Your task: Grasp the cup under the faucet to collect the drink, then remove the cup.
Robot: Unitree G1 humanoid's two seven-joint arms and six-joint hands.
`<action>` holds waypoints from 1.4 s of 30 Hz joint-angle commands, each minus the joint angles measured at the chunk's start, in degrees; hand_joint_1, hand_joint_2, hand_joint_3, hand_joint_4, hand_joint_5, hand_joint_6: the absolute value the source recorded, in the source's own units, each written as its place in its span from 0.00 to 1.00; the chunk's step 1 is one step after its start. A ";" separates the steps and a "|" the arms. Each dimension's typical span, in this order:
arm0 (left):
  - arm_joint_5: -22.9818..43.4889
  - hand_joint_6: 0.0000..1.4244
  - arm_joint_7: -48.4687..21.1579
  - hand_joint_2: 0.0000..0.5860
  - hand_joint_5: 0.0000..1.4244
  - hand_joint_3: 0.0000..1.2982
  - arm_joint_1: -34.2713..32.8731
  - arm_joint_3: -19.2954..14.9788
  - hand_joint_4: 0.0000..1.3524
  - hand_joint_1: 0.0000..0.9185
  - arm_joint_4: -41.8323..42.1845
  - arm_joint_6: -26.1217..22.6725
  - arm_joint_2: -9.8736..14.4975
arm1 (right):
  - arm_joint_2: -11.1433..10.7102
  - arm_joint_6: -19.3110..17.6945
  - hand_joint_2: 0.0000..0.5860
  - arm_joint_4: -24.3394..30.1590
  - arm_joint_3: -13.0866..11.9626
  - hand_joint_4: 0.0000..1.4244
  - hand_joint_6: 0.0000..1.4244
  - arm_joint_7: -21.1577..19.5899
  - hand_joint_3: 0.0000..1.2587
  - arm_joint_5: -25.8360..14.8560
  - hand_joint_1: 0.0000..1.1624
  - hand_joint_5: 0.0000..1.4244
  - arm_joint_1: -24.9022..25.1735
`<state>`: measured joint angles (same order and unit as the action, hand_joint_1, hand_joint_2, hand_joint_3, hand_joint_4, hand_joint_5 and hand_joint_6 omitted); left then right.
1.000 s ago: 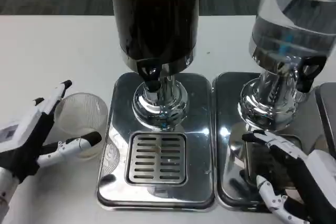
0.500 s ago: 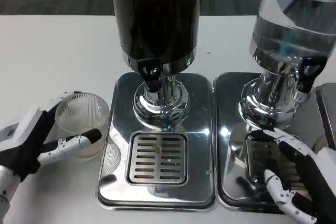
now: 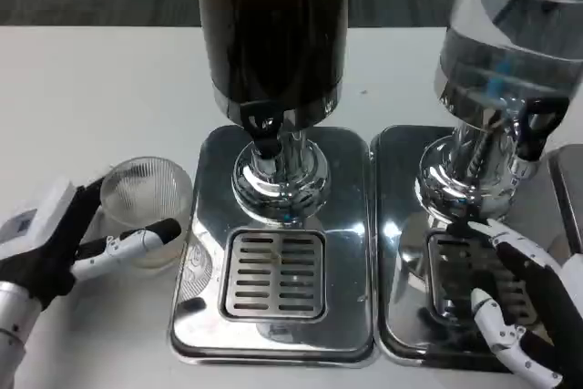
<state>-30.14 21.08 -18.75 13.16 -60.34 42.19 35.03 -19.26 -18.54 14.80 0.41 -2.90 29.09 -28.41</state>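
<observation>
Tabletop (image 3: 91, 79) cup (image 3: 146, 202) within left hand (image 3: 68, 248)

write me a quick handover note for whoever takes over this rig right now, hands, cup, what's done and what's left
Left hand: wrapped around the clear plastic cup, fingers on both sides; cup looks empty and stands on the white table, left of the dark drink dispenser's drip tray.
Right hand: open, holding nothing, over the drip tray of the clear dispenser.
Done: cup reached and enclosed.
Left: bring the cup under the dark dispenser's faucet, collect the drink, take the cup away.
</observation>
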 commanded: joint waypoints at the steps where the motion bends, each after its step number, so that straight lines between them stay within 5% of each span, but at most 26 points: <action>1: -1.80 0.26 -0.33 0.11 0.32 0.16 0.28 2.06 0.18 0.12 -0.31 -1.58 -0.54 | -0.13 0.46 1.00 1.43 -0.80 0.10 0.15 0.55 0.21 -0.81 0.30 0.09 -0.57; 10: -1.50 0.25 -0.20 0.07 0.30 0.11 0.18 3.22 0.15 0.10 -0.05 -3.03 -0.44 | -0.05 0.27 1.00 1.90 -1.09 0.11 0.15 0.76 0.21 -1.09 0.29 0.09 -1.25; 21: -1.40 0.33 1.76 0.15 0.37 0.17 0.34 3.44 0.20 0.24 -0.02 -2.67 -0.72 | 0.16 0.28 1.00 1.91 -1.25 0.11 0.15 0.78 0.21 -1.44 0.28 0.09 -1.43; 32: -0.36 0.68 5.09 0.24 0.60 0.38 0.57 2.77 0.41 0.33 -0.75 -2.35 -2.02 | 0.14 0.36 1.00 2.12 -1.43 0.11 0.15 0.73 0.21 -1.35 0.27 0.09 -1.22; 42: 0.02 0.80 7.92 0.27 0.68 0.43 0.53 1.85 0.47 0.35 -2.25 -1.04 -3.10 | 0.03 0.43 1.00 1.60 -1.13 0.11 0.15 1.06 0.21 -1.27 0.27 0.09 -0.01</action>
<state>-29.68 28.13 -18.73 14.81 -61.92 40.18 32.65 -19.01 -18.42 16.20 -0.46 -2.15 27.94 -28.96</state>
